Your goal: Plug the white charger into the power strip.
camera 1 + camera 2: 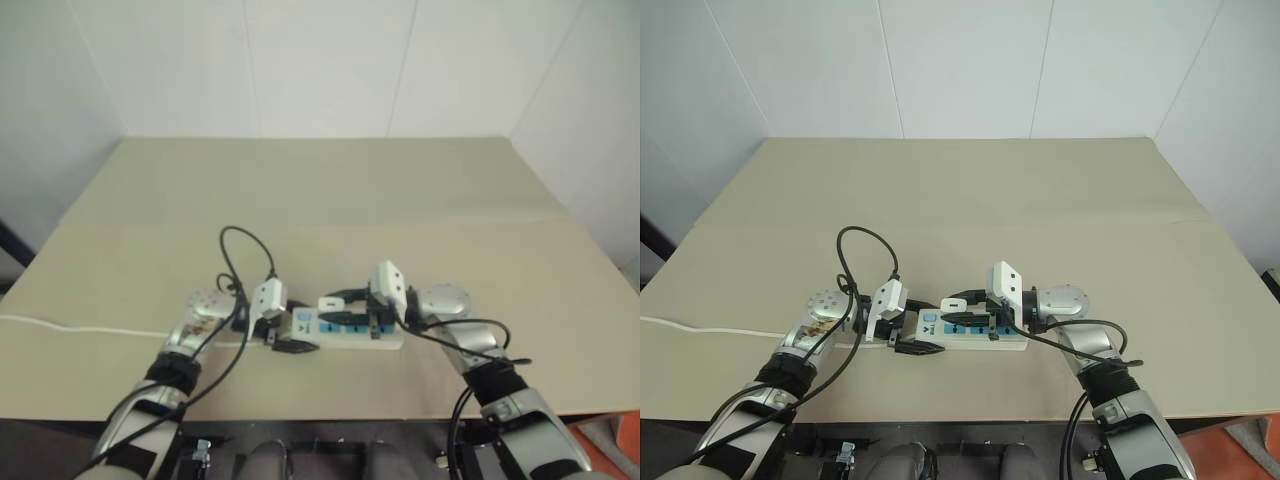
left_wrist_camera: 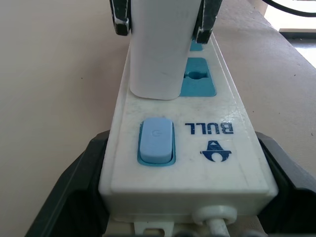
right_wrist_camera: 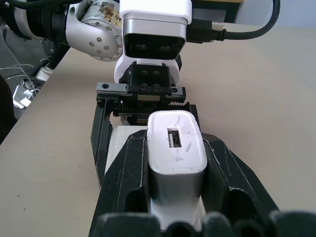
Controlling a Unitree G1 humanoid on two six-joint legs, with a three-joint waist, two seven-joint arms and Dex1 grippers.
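The power strip (image 1: 305, 322) lies across the near middle of the table, and its blue switch (image 2: 156, 140) is at the end toward my left arm. My left gripper (image 1: 278, 330) clamps that switch end, with a black finger (image 2: 74, 187) pressed against each long side. The white charger (image 3: 175, 148) stands upright on the strip, right beside the switch. My right gripper (image 1: 335, 308) is shut on it, and its fingers (image 3: 128, 173) squeeze both sides. The charger's base (image 2: 155, 91) meets the strip's top. Its prongs are hidden.
The strip's thin white cord (image 1: 80, 328) runs left along the tan table (image 1: 400, 200) to its edge. Black cables (image 1: 240, 245) loop above my left wrist. Open tabletop stretches behind the strip up to the white walls.
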